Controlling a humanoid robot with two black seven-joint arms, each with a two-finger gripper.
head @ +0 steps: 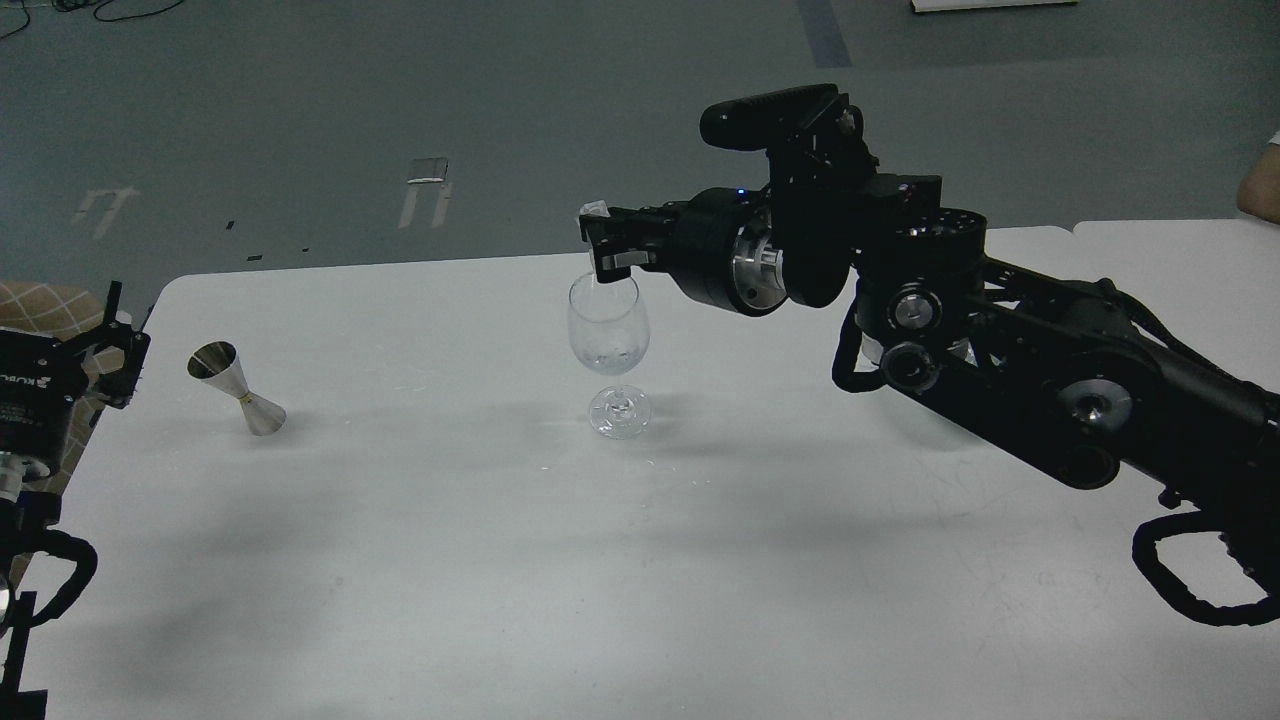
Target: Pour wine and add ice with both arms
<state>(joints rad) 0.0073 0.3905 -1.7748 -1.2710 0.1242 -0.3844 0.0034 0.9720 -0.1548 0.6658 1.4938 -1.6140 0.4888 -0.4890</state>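
Observation:
A clear wine glass (608, 330) with some ice in it stands upright in the middle of the white table (620, 560). My right arm reaches in from the right, and its gripper (601, 236) is just above the glass's rim. It is shut on one small clear ice cube (597, 209), which shows at the fingertips. The pale green bowl with more ice is hidden behind the right arm. My left gripper (122, 340) is open and empty at the table's left edge, just left of a steel jigger (236, 389).
The jigger stands upright on the table's left side. The right arm spans the table's right half, from the lower right corner up to the glass. A brown object (1260, 185) shows at the far right edge.

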